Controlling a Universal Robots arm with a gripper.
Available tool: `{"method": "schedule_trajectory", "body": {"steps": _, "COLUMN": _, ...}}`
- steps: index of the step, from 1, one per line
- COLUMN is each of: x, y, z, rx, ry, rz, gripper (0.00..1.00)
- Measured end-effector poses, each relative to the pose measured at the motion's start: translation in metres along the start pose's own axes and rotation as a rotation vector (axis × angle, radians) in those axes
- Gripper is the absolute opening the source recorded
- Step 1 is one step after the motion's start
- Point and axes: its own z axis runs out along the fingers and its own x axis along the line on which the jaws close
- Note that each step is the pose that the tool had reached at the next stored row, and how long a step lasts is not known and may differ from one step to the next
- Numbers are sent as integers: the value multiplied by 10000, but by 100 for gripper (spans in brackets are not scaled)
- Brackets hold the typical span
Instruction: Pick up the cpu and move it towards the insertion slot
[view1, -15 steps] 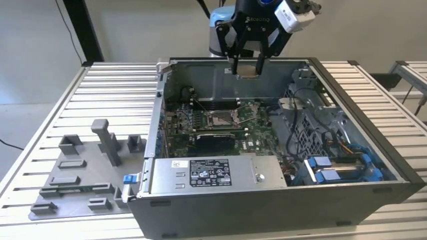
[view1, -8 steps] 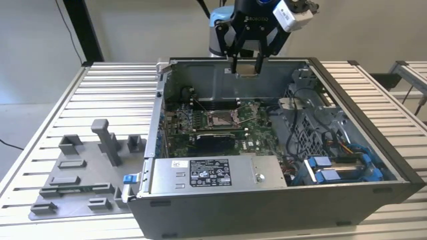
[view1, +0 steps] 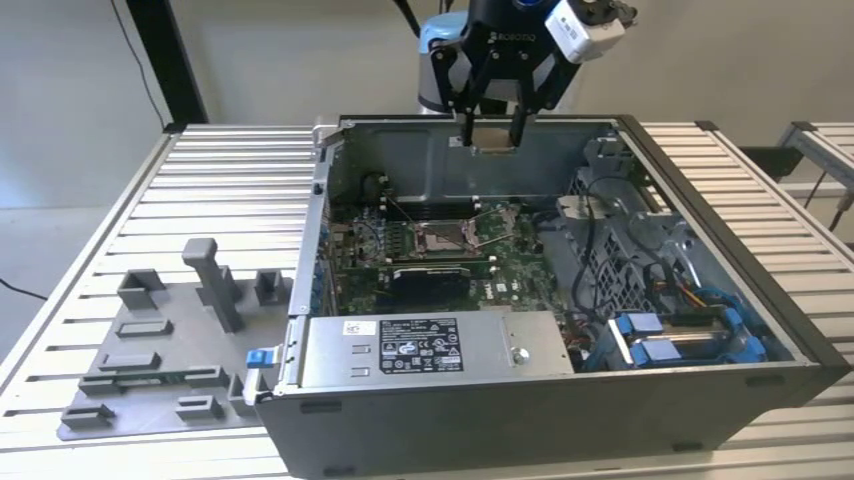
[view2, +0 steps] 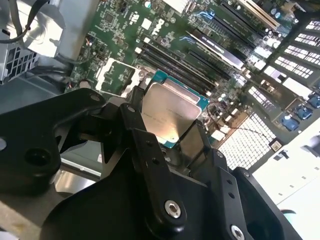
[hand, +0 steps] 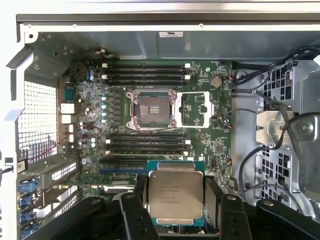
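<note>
My gripper (view1: 494, 137) hangs above the open computer case, near its back wall, shut on the cpu (view1: 495, 136). In both wrist views the cpu (hand: 173, 196) (view2: 169, 112) is a silvery square chip with a teal rim, held flat between the black fingers (hand: 134, 210). The insertion slot (view1: 439, 237) (hand: 151, 108) is a square socket with a shiny metal frame on the green motherboard (hand: 215, 140), down inside the case. The cpu is well above the slot and apart from it. In the second wrist view the gripper body covers much of the board.
The case walls (view1: 707, 200) ring the board. A drive cage and cables (view1: 627, 250) fill the exterior view's right side of the case; a power supply (view1: 427, 345) sits at the front. A grey fixture plate with plastic blocks (view1: 174, 340) lies on the slatted table.
</note>
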Motion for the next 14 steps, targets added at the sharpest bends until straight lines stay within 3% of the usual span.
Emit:
{"method": "schedule_trajectory", "body": {"steps": 6, "x": 1, "y": 18, "z": 2, "rx": -1, "ry": 0, "rz": 2, "gripper": 0}}
{"method": "schedule_trajectory", "body": {"steps": 14, "x": 37, "y": 132, "z": 55, "rx": 0, "ry": 0, "rz": 0, "gripper": 0}}
